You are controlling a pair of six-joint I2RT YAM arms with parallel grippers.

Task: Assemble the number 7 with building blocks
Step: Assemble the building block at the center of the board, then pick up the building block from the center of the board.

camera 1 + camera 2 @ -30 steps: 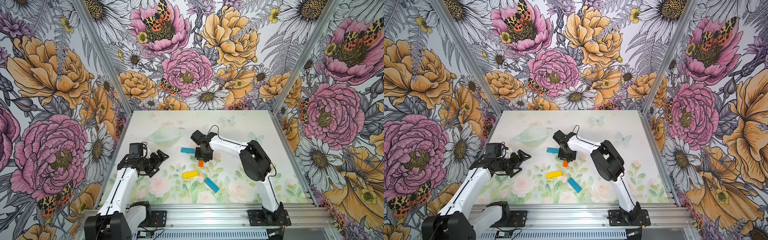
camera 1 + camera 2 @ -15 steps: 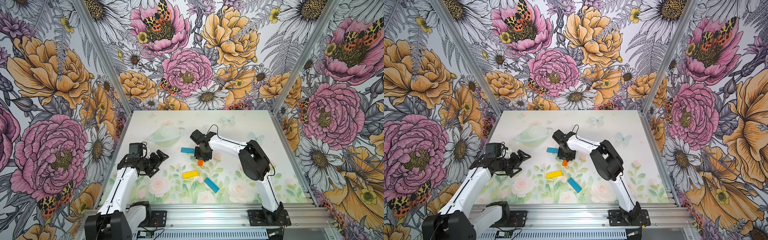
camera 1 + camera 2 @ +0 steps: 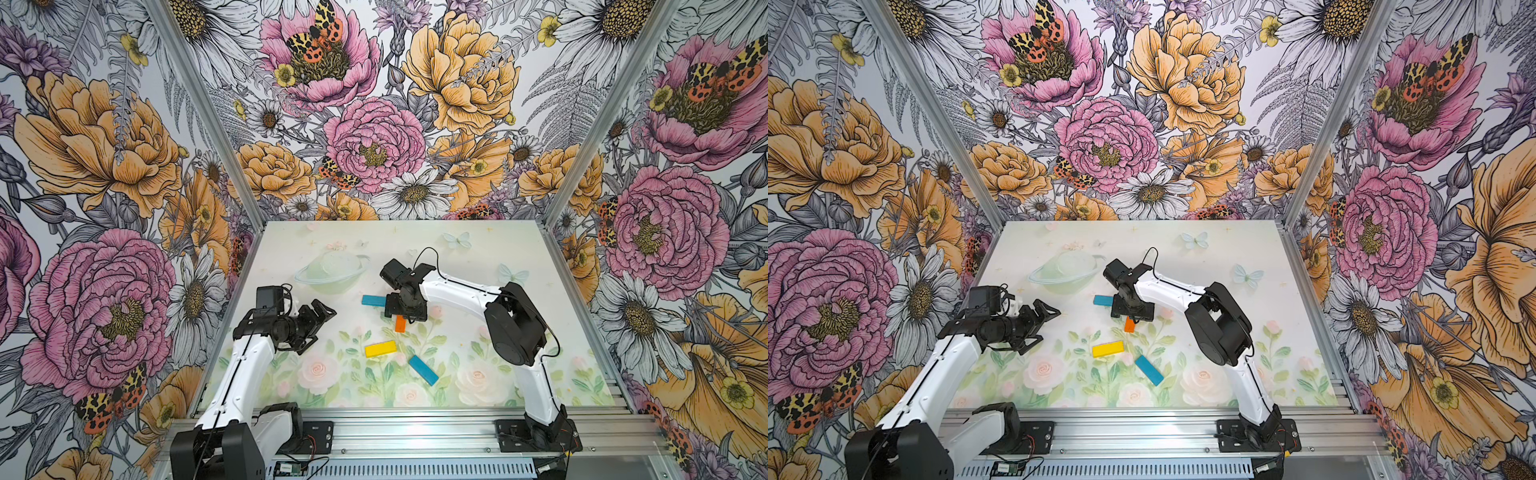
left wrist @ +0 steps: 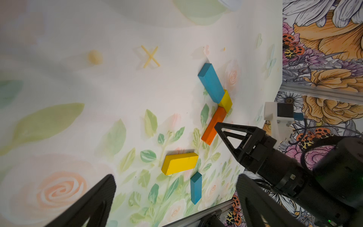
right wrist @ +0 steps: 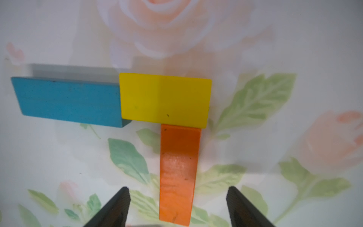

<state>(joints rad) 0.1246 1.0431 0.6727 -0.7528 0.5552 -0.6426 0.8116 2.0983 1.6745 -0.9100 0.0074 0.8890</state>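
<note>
Right pincer (image 5: 177,188) spread astride orange bar (image 5: 178,173), not touching; left pincer (image 3: 320,328) spread, well apart; long yellow bar (image 3: 380,348) looks light, rigid, smooth; pinch across long sides, mid-length.

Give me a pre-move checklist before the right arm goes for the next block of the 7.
1. Jaws of right end effector open, clear of orange block: ok.
2. Orange block butts short yellow block: ok.
3. Top blue block meets short yellow block end to end: ok.
4. Long yellow block lies flat, unobstructed: ok.
5. The left end effector open, away from the blocks: ok.
6. Stem finished: not ok; long yellow block and lower blue block lie apart from it.
</note>
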